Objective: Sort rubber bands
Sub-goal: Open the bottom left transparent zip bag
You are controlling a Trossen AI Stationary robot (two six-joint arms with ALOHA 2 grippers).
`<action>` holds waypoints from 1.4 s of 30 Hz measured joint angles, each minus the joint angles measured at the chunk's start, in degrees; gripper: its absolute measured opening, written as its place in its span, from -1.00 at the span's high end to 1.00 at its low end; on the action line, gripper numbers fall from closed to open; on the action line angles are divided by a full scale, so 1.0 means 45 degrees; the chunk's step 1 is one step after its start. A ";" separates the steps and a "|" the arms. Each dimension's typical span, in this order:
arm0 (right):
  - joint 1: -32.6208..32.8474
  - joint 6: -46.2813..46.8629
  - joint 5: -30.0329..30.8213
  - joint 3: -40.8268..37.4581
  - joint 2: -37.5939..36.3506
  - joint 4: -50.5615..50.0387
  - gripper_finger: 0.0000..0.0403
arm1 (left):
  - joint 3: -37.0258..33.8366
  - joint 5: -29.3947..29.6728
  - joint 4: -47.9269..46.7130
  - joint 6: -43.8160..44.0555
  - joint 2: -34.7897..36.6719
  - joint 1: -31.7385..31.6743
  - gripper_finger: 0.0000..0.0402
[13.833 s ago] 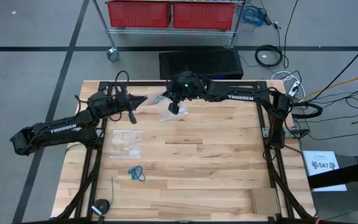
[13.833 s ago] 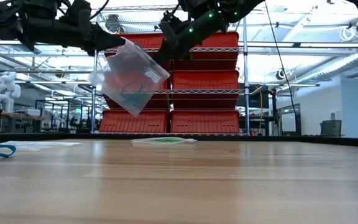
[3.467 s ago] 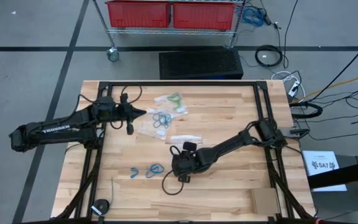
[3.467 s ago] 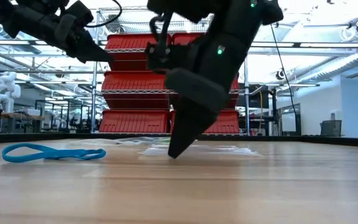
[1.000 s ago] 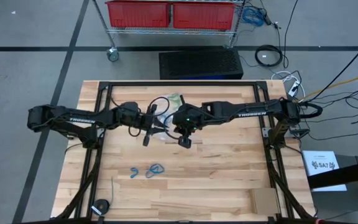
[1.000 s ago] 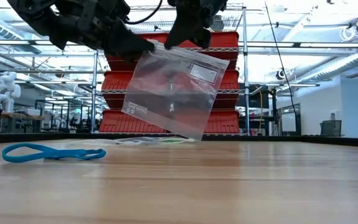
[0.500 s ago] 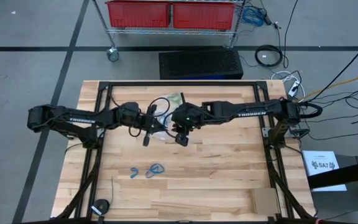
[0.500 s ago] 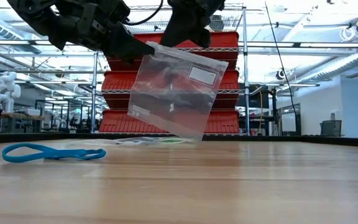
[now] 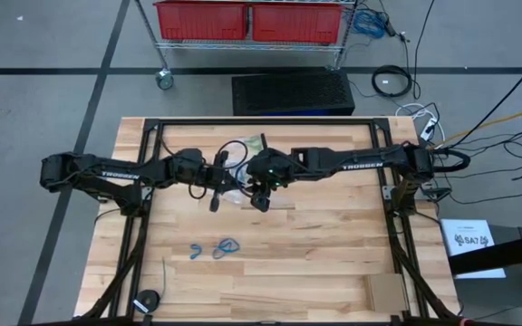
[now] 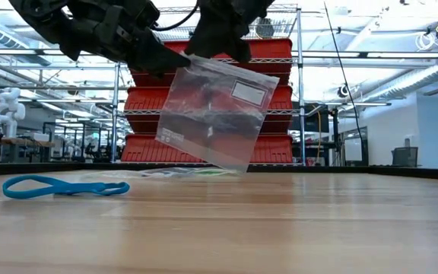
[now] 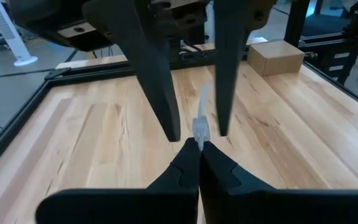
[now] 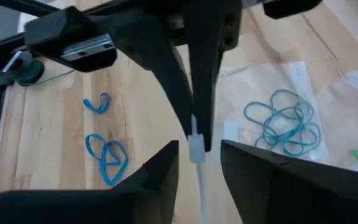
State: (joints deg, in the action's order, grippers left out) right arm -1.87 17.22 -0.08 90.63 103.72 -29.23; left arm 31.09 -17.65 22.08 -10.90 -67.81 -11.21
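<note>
This is a robotics lab or industrial workshop. A butcher-block wooden desk [image 9: 315, 254] in a black metal frame [image 9: 397, 226] stands on a grey concrete floor [image 9: 53, 100] marked with dark tape lines. Beyond its far edge, a wire shelving rack on casters [image 9: 166, 80] holds red plastic bins [image 10: 242, 148]. Loose black cables [image 9: 392, 81] and power leads trail across the floor on the right. The level view shows a long open hall with exposed ceiling ducts [image 10: 409, 80], strip lights, more workbenches and a white robot arm [image 10: 6, 106] at far left.
</note>
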 joint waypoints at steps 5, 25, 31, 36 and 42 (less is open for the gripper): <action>0.0000 -0.0305 0.0056 0.0000 0.0000 0.0165 0.85 | 0.0000 0.0144 -0.0020 0.0000 0.0000 -0.0003 1.00; 0.0485 0.0535 0.0472 0.0030 -0.0011 -0.2580 0.97 | -0.0015 0.0783 -0.0070 0.0005 0.0657 -0.0381 1.00; 0.0748 0.1011 0.0460 0.0015 -0.0005 -0.3638 0.98 | -0.0011 0.0783 -0.0032 0.0006 0.0925 -0.0583 1.00; 0.0935 0.1393 0.0465 0.0010 0.0000 -0.4683 0.98 | -0.0005 0.0788 -0.0128 0.0010 0.0923 -0.0664 1.00; 0.1112 0.1873 0.0827 0.0005 -0.0033 -0.5451 0.93 | -0.0005 0.0785 -0.0154 0.0040 0.0923 -0.0673 1.00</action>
State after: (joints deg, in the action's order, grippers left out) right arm 3.14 25.65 3.64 90.65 103.57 -53.76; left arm 31.07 -14.12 21.39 -10.72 -63.66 -14.24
